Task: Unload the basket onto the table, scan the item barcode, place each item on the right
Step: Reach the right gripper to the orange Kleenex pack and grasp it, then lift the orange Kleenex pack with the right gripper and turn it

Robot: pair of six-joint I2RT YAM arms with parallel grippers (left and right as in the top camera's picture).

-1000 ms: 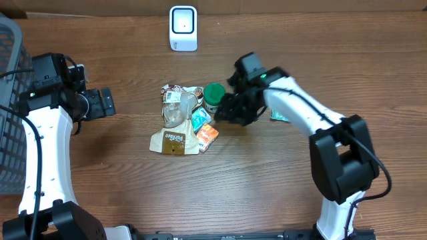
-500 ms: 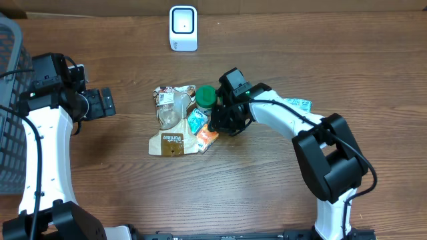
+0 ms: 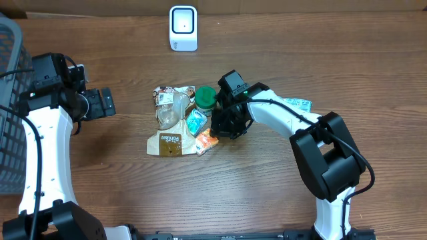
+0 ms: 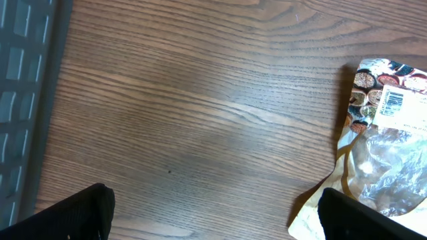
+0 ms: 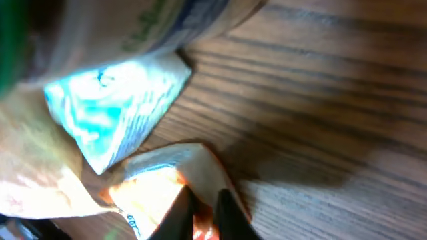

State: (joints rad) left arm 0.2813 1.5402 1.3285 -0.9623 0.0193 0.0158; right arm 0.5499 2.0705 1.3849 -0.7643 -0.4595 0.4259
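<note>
My right gripper [image 5: 203,203] is clamped on a corner of the orange packet [image 3: 205,141] lying on the desk [image 3: 200,200] near the green-lidded jar [image 3: 205,97], while my left gripper [image 3: 107,103] stands apart, well away from that jar.

place: mock shop checkout | evidence: barcode scanner [image 3: 183,28], basket [image 3: 9,133], snack packets [image 3: 175,127], wooden table [image 3: 267,193]

Worktop [image 3: 267,187]: brown wood with visible grain and a low satin sheen. Scanner [image 3: 183,28]: smooth, glossy white plastic. Pouch [image 3: 167,141]: matt tan paper with a crinkled clear-film window. Orange packet [image 3: 205,139] and teal packet [image 3: 196,121]: shiny creased film. Basket [image 3: 9,100]: grey plastic lattice. Arm shells [image 3: 280,117]: smooth white plastic.
</note>
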